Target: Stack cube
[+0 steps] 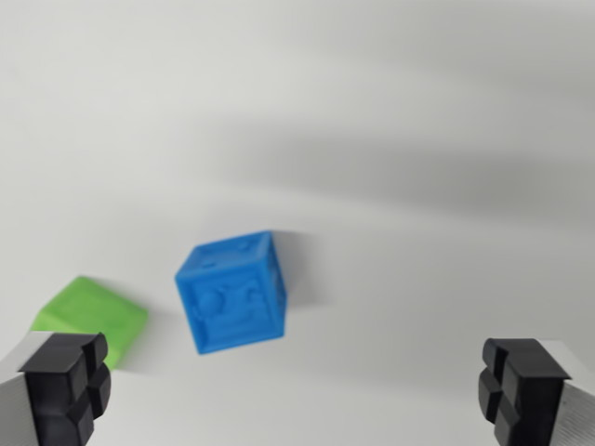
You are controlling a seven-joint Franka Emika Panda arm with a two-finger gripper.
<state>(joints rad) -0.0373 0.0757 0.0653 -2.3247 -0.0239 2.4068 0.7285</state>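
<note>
A blue cube (232, 293) with embossed faces rests on the white surface, a little left of the wrist view's centre and turned at an angle. A green cube (93, 316) lies to its left, apart from it, partly hidden behind my left fingertip (65, 386). My gripper (293, 390) is open, its black pads far apart at the bottom corners of the view. The right fingertip (516, 390) stands well to the right of the blue cube. Nothing is between the fingers; both cubes lie beyond the pads.
A plain white tabletop (372, 111) fills the view, crossed by soft grey shadows in the upper right.
</note>
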